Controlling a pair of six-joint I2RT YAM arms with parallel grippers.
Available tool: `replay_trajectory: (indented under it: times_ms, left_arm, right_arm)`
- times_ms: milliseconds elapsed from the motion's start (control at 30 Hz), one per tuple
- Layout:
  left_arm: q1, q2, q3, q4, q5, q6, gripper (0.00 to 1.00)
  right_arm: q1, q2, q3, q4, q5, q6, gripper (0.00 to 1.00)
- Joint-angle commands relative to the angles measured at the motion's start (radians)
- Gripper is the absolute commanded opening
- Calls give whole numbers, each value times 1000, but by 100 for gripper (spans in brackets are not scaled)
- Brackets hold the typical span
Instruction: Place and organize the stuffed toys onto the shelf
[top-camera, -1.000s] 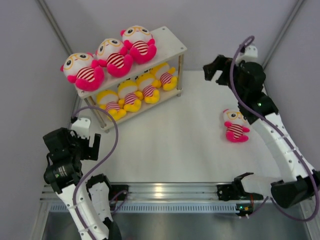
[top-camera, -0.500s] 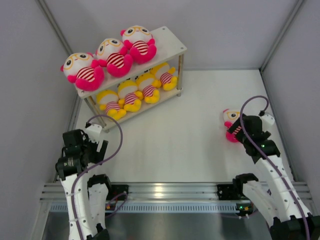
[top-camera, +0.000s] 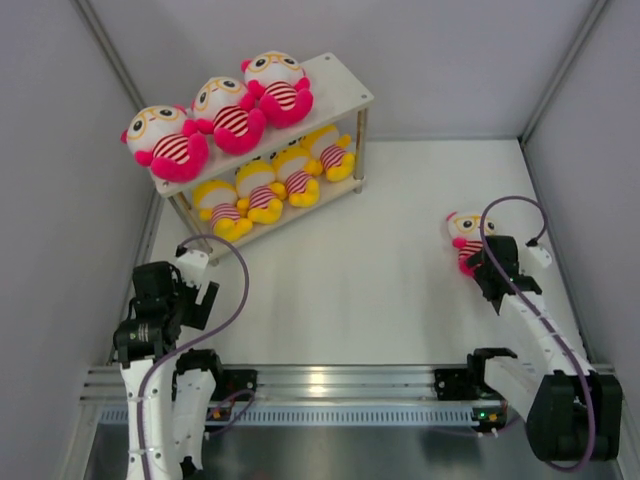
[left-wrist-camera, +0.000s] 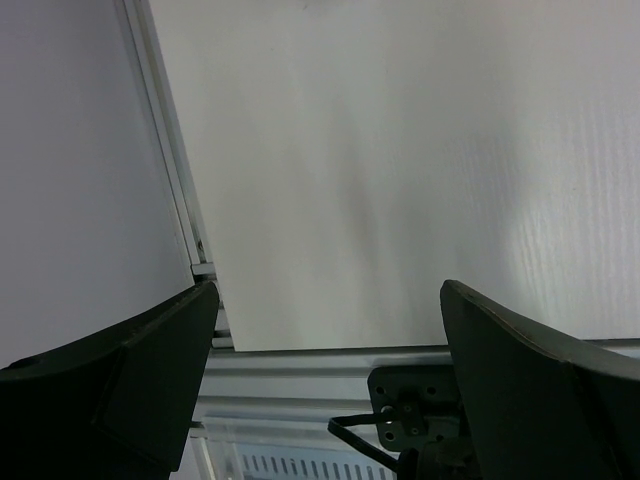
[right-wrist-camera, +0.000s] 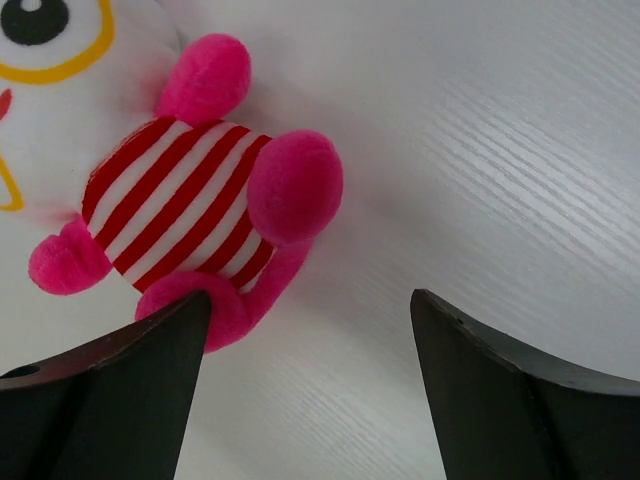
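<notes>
Black fingers of the right claw (right-wrist-camera: 310, 300) stand spread wide, gripping nothing. The lower body of a hot pink stuffed toy (right-wrist-camera: 180, 210) sits at the left finger, one pink foot partly between the jaws. I cannot tell whether the finger touches that foot. The toy lies on its back on the white counter (top-camera: 380, 260), with its striped belly up and one yellow-ringed eye showing in the wrist view. From above, the right claw (top-camera: 478, 262) covers the toy's lower half. This lone pink toy (top-camera: 463, 232) lies well to the right of the shelf (top-camera: 340, 85) and nearer the arm bases.

The left claw (left-wrist-camera: 328, 290) is also wide open and empty. It hangs over bare counter by the metal rail at the near edge, in front of the shelf's left end (top-camera: 190, 290).

Three pink toys (top-camera: 228, 112) sit in a row on the shelf's top board, whose right end is bare. Four yellow toys (top-camera: 258, 190) sit side by side on the lower board.
</notes>
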Motion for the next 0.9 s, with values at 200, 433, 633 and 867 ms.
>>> replay_trajectory:
  times_ms: [200, 433, 633, 867]
  left_arm:
    - [-20, 19, -13, 47, -60, 15, 99]
    - [-21, 55, 14, 48, -57, 13, 99]
    - [-21, 75, 42, 48, -56, 10, 99]
    - [-24, 108, 63, 48, -69, 27, 99]
  right_arm:
    - [-88, 69, -104, 414, -95, -78, 78]
    - [-114, -8, -13, 394, -223, -233, 82]
    - [-189, -17, 13, 356, -240, -175, 99]
    - [-297, 185, -6, 471, -373, -124, 100]
